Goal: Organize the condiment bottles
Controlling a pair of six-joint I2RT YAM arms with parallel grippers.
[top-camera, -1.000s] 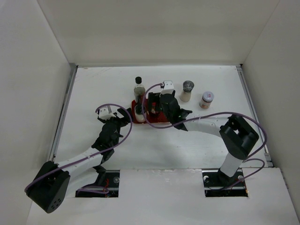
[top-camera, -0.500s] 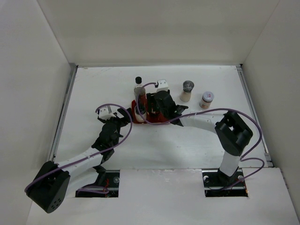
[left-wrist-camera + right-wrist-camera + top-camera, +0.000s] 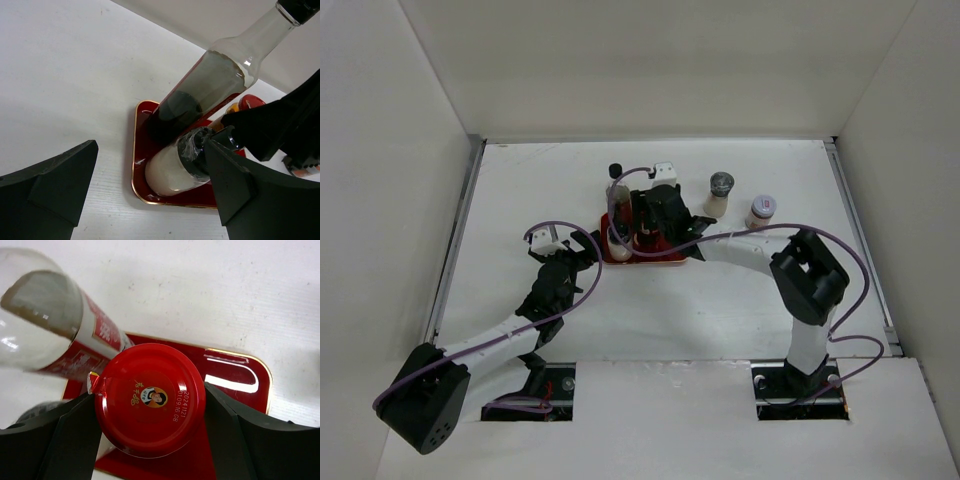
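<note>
Three of the bottles stand in the tray [image 3: 665,258] at the middle of the table [image 3: 520,200]. The tall bottle [image 3: 210,80] is clear glass with dark liquid low down, a red label and a black cap. It sits at the tray's 11 o'clock corner. The whitish shaker [image 3: 175,165], grey-capped, stands at the 9 o'clock edge, just beside the tall bottle. The red-capped bottle [image 3: 150,415] is near the tray's centre, and its lid carries a small portrait print and a date code.

The right end effector [image 3: 149,392] is clenched on that red cap, with a finger against each side. The tall bottle and whitish shaker crowd in at the cap's 9 o'clock, so one finger sits in the narrow gap beside them.

On the bare table, the second shaker [image 3: 720,193] stands at 2 o'clock from the tray. The jar [image 3: 761,210], with its red label, stands at that shaker's 4 o'clock. The two are apart from each other and from the tray.

The left end effector [image 3: 150,150] hangs released at the tray's 8 o'clock, its fingers wide and nothing held between them.
</note>
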